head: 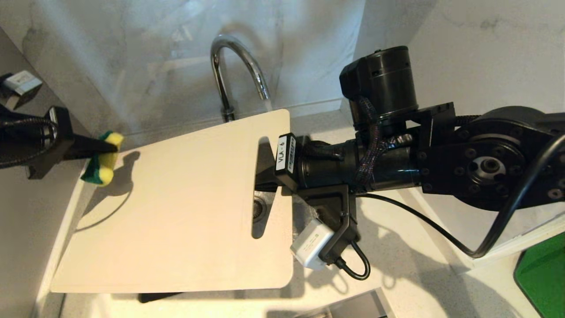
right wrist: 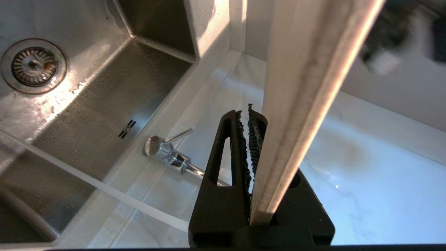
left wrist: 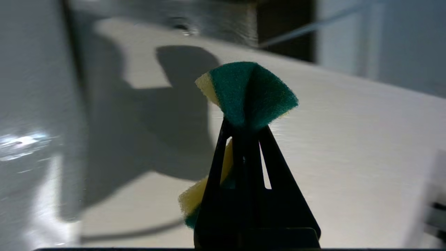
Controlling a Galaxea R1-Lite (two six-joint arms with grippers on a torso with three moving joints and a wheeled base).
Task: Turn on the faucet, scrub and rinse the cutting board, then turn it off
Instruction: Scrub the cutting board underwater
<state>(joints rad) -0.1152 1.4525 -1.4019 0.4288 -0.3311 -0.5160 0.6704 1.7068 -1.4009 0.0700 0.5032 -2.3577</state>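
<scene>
- the cutting board (head: pixel 176 207) hangs over the sink (right wrist: pixel 104 90), a pale cream slab with rounded corners, its broad face turned up toward the head camera and its handle slot (head: pixel 261 194) near the edge that faces the robot's right.
- through the slot a bit of the sink's drain (head: pixel 258 207) shows below; in the right wrist view the drain (right wrist: pixel 33 65) sits in the wet steel floor of the basin.
- the right gripper (head: pixel 269 172) reaches in from the right and pinches the board at the slot edge; in the right wrist view the board's thin edge (right wrist: pixel 306 104) runs between its black fingers (right wrist: pixel 226 153), which are pressed against it.
- the left gripper (head: pixel 99 148) is at the board's far left corner, just off the edge, its fingers squeezed together on a green-and-yellow sponge (head: pixel 103 163).
- in the left wrist view the sponge (left wrist: pixel 247 94) bulges out past the fingertips, green side forward, with the board's surface (left wrist: pixel 348 146) beyond it; whether the sponge touches the board cannot be told.
- the sponge and arm throw a dark shadow (head: pixel 119 176) on the board's left part.
- the faucet (head: pixel 234 66) rises behind the board's far edge, its chrome arch curving toward the board's far right corner, and a thin stream of water (head: pixel 268 105) falls from the spout.
- the faucet's base and thin lever (right wrist: pixel 167 150) stand on the pale counter (right wrist: pixel 366 181) at the sink's rim.
- a dark green flat thing (head: pixel 545 274) lies on the counter at the far right.
</scene>
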